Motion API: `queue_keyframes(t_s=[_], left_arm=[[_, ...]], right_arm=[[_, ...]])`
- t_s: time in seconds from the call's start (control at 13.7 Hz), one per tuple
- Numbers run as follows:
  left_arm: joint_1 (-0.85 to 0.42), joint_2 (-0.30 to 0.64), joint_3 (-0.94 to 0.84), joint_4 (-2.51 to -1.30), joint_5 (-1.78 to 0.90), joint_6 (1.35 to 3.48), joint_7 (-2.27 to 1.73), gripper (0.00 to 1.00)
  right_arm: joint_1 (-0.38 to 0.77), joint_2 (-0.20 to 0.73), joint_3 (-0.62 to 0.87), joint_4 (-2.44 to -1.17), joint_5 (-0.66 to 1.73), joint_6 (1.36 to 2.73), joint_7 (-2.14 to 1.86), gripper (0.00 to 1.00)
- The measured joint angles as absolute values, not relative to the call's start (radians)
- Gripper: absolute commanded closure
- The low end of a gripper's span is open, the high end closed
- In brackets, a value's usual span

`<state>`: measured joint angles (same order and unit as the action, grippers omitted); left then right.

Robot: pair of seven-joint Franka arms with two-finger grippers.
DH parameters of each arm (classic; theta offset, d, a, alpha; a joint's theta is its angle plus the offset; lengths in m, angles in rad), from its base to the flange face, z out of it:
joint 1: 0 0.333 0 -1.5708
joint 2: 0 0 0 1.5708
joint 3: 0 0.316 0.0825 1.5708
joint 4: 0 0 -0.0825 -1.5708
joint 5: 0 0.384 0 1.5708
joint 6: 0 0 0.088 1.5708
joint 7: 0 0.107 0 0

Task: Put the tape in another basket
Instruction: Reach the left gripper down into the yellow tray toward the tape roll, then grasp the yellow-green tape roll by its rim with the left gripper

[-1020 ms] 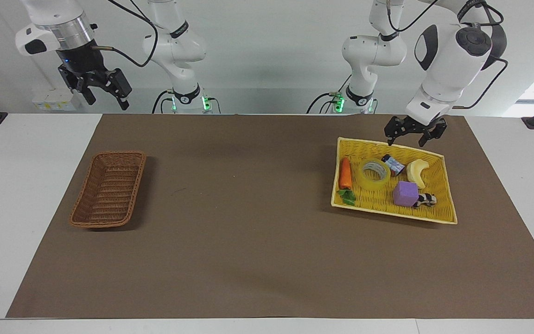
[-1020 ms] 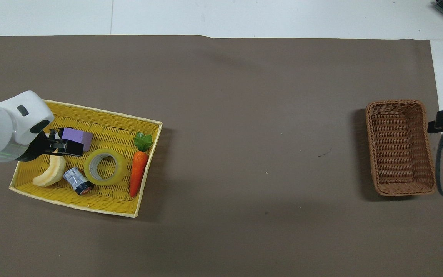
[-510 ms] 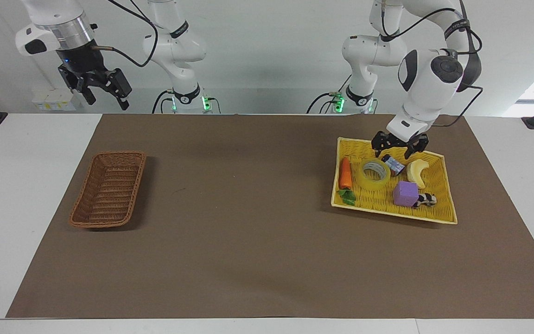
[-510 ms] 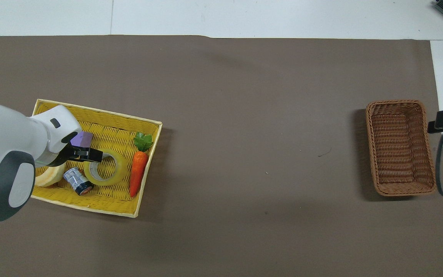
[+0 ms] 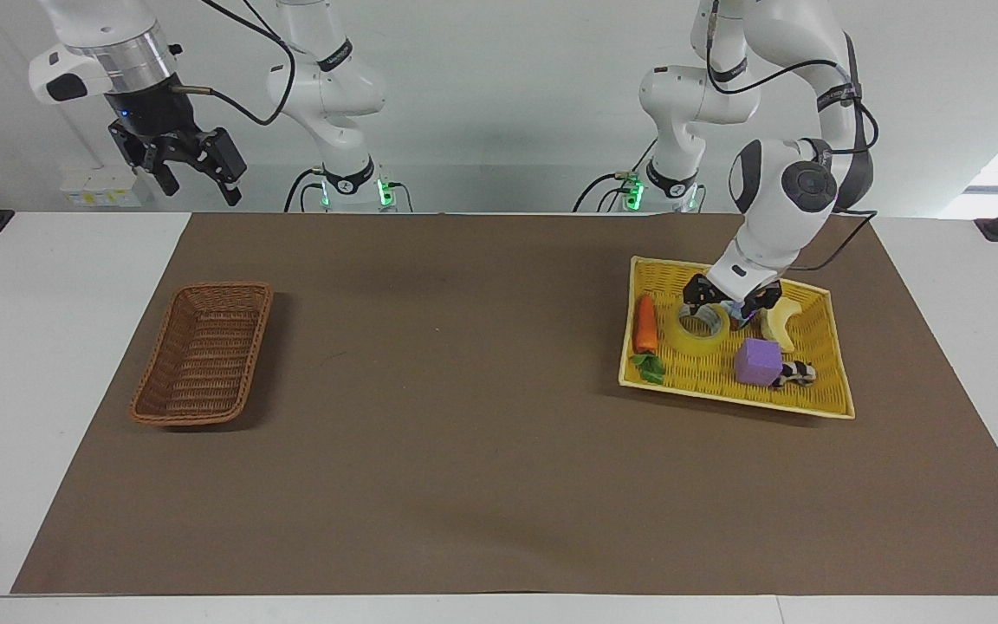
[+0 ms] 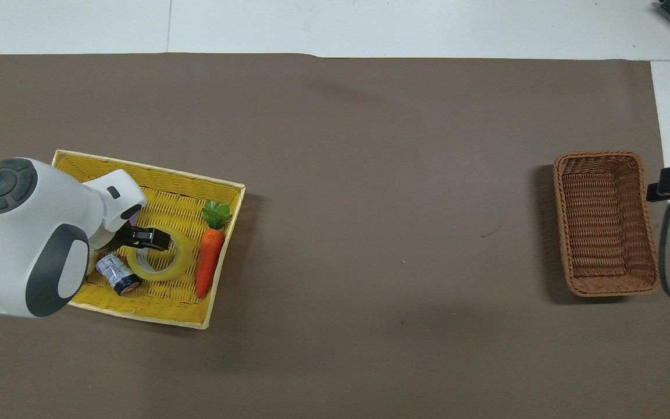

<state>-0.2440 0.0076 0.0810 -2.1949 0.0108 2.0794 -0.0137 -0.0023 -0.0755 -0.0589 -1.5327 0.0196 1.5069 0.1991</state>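
The tape [image 5: 702, 328] [image 6: 161, 254], a translucent yellow roll, lies flat in the yellow woven tray [image 5: 737, 397] [image 6: 154, 169] at the left arm's end of the table. My left gripper [image 5: 723, 307] [image 6: 150, 238] is open and low over the roll's edge nearer the robots, with nothing held. Whether it touches the roll I cannot tell. The brown wicker basket [image 5: 178, 420] [image 6: 602, 156] stands with nothing in it at the right arm's end. High above that end, by its own base, my right gripper [image 5: 198, 178] waits open.
In the tray with the tape lie a carrot [image 5: 645, 325] [image 6: 208, 262], a purple cube [image 5: 758, 361], a pale banana piece [image 5: 778, 322], a small can [image 6: 117, 273] and a small black-and-white thing [image 5: 798, 373]. Brown paper covers the table between the two baskets.
My left gripper has come almost straight down toward the tape. The right arm and all the objects have stayed still.
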Motion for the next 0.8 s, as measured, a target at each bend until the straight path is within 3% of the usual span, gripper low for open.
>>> queue_keyframes(t_s=[0.22,0.36,0.66,0.73,0.8], left_arm=[[-0.244,0.007,0.083,-2.272,0.011,2.153,-0.014,0.02],[-0.243,0.007,0.084,-2.304,0.011,2.184,-0.014,0.14],[-0.242,0.006,0.088,-2.321,0.011,2.198,-0.014,0.21],[-0.242,0.005,0.088,-2.322,0.011,2.199,-0.014,0.31],[-0.242,0.004,0.088,-2.323,0.011,2.199,-0.014,0.49]], right_arm=[[-0.002,-0.075,-0.059,-1.533,0.020,1.507,0.199,0.00],[-0.002,-0.075,-0.059,-1.533,0.020,1.507,0.199,0.00],[-0.002,-0.075,-0.059,-1.533,0.020,1.507,0.199,0.00],[-0.002,-0.075,-0.059,-1.533,0.020,1.507,0.199,0.00],[-0.002,-0.075,-0.059,-1.533,0.020,1.507,0.199,0.00]])
